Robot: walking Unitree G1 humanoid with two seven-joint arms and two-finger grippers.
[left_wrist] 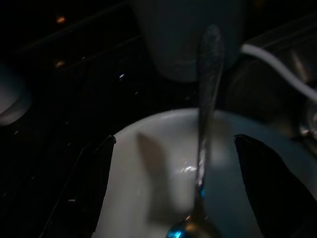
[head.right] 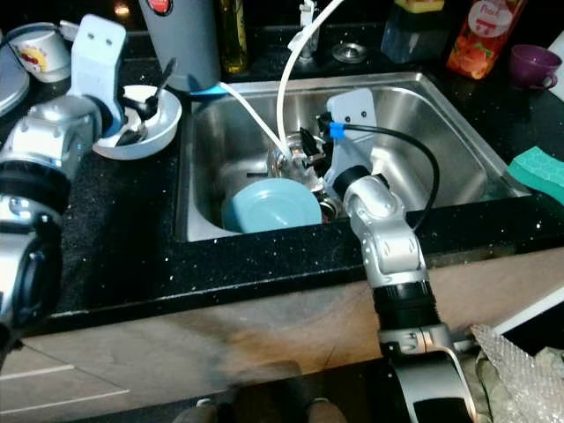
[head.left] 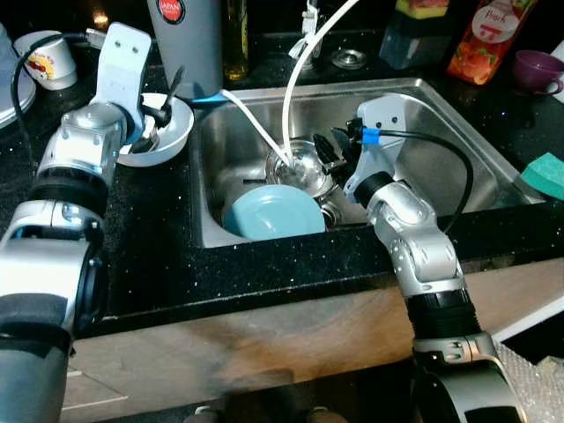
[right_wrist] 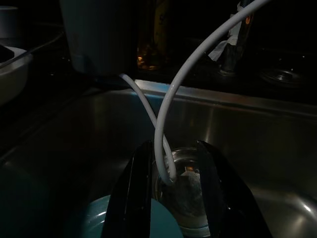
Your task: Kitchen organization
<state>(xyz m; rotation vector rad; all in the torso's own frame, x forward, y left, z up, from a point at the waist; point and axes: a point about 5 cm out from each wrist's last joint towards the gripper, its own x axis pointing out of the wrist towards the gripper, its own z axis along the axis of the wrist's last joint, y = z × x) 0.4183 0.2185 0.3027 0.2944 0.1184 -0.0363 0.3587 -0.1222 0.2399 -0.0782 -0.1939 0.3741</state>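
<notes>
A: Left eye view first: how far along is this tidy-up?

B: Early, I'd judge. The sink (head.left: 458,132) holds a blue plate (head.left: 273,214) and a steel bowl (head.left: 300,167), with a white hose (head.left: 295,70) looping down into the bowl. On the counter (head.left: 159,256) to its left sits a white bowl (head.left: 172,137) with a spoon (left_wrist: 205,99) in it. A mug (head.left: 48,60), a juice carton (head.left: 489,35), a purple cup (head.left: 533,69) and a green sponge (head.left: 546,174) lie about too. Nothing looks sorted yet.

A: Where are the grippers?

B: The right gripper (right_wrist: 171,198) is held above the sink, over the steel bowl, fingers (right_wrist: 133,198) spread a little, one either side of the hose end and bowl rim. They touch neither. The left gripper (left_wrist: 171,183) hangs over the white bowl, fingers (left_wrist: 89,188) spread wide with the spoon between them, not pinched.

A: And the spoon's lie?

B: Its long axis runs from the bowl's middle up and outward; the head rests low in the bowl, the handle tilts over the rim towards the grey jug (head.left: 189,44) behind.

A: What's left?

B: By my reckoning, nearly everything: the spoon's pickup, and the dishes in the sink.
</notes>
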